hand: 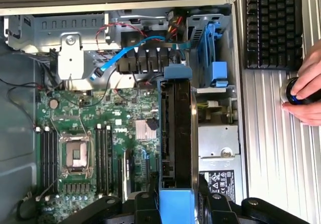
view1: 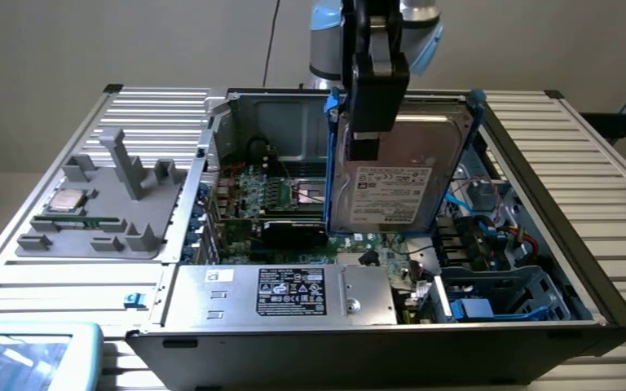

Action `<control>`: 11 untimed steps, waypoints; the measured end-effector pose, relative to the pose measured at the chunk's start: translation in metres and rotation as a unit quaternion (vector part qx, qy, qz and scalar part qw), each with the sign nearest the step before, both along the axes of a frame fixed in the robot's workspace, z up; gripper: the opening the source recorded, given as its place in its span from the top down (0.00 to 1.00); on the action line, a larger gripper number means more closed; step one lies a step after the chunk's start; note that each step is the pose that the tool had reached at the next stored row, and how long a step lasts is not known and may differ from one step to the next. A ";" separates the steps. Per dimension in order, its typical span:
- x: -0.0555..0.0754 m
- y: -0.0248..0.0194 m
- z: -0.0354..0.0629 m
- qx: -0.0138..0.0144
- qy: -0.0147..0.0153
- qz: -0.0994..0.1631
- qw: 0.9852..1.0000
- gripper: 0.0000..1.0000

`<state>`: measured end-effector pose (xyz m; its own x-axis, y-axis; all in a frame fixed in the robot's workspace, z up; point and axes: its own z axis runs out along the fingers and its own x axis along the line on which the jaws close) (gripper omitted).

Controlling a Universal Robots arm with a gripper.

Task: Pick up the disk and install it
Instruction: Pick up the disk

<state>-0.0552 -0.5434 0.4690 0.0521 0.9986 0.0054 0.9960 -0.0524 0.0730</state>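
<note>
Fingers of the gripper (hand: 176,204) sit closest to the wrist camera, partly closed and clamped on the disk (hand: 175,128), which runs edge-on above the motherboard (hand: 115,133). From outside, the arm (view1: 416,24) hangs straight down, holding that disk upright, label facing near, over the middle of the open computer case (view1: 346,358). Wrist view adds a person's hand (hand: 306,93) on a knob (hand: 290,91) by a keyboard (hand: 273,23); outside, a grey fixture (view1: 117,220) lies on the exterior view's left.
</note>
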 end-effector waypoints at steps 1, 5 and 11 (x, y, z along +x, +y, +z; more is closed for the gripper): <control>0.002 -0.0020 0.0000 0.000 0.000 0.000 1.000 0.63; 0.009 -0.0098 0.0000 0.000 0.002 0.000 1.000 0.63; 0.017 -0.0209 0.0000 0.000 0.005 0.000 1.000 0.63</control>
